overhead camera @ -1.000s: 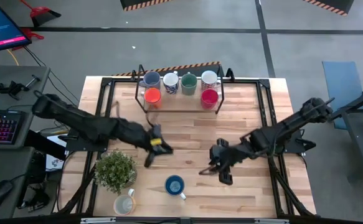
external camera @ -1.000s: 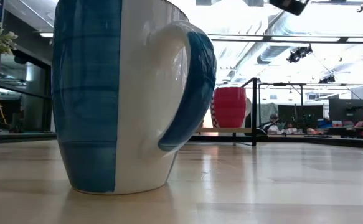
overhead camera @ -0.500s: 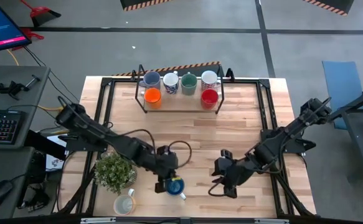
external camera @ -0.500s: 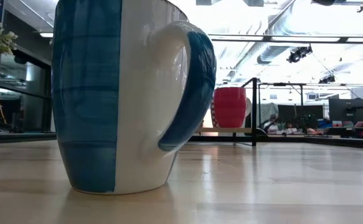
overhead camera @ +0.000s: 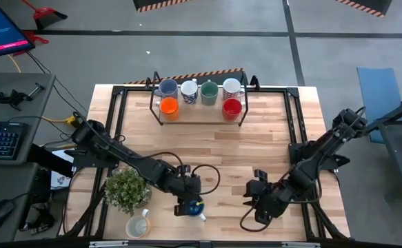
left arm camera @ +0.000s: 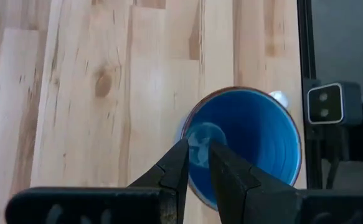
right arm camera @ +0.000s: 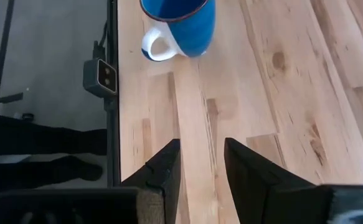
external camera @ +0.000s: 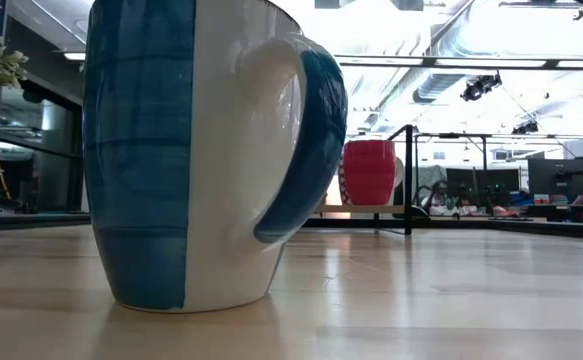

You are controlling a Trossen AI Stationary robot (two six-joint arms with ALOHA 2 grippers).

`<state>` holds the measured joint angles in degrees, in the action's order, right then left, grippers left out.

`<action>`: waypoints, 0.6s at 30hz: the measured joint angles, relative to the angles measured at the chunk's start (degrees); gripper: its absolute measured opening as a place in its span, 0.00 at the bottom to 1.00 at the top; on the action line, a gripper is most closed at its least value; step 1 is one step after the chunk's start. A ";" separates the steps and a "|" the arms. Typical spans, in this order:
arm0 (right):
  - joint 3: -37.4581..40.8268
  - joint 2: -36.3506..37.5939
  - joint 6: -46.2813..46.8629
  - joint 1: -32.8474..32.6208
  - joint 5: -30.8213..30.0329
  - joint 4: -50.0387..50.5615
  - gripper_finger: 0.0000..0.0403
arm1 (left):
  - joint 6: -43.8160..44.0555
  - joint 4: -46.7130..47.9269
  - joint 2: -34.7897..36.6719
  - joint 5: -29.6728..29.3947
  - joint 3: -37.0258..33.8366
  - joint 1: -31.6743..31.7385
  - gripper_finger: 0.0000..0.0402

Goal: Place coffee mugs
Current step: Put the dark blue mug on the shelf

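A: Where is the blue mug [overhead camera: 194, 205]?
B: Upright on the tabletop [overhead camera: 269, 148], near its front edge, beside the potted plant [overhead camera: 127, 189].
A: And the left tool [left arm camera: 197, 163]?
B: Right above the mug, fingers narrowed over its rim; whether it is grasping the rim, I cannot tell.
A: The right tool [right arm camera: 200, 165]?
B: Released, empty, well apart from the mug.

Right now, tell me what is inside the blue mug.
The blue mug looks empty: bare blue glaze with a light glare. The left gripper hangs over its rim, hiding part of the near inside wall.
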<state>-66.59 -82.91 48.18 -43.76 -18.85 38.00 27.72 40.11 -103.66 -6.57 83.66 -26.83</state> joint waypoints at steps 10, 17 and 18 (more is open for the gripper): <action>-0.02 0.00 0.95 -1.86 -5.01 0.42 0.26 | -4.88 0.34 0.00 0.94 0.02 1.39 0.27; -0.02 0.00 0.92 -3.00 -7.94 1.68 0.26 | -4.06 0.31 0.00 1.84 0.02 1.75 0.39; -0.02 0.00 0.91 -3.15 -8.07 1.85 0.26 | -4.01 0.31 0.00 1.86 0.02 1.65 0.40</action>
<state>-66.61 -82.91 49.09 -46.91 -26.92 39.85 23.71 40.42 -103.66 -4.71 83.68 -25.18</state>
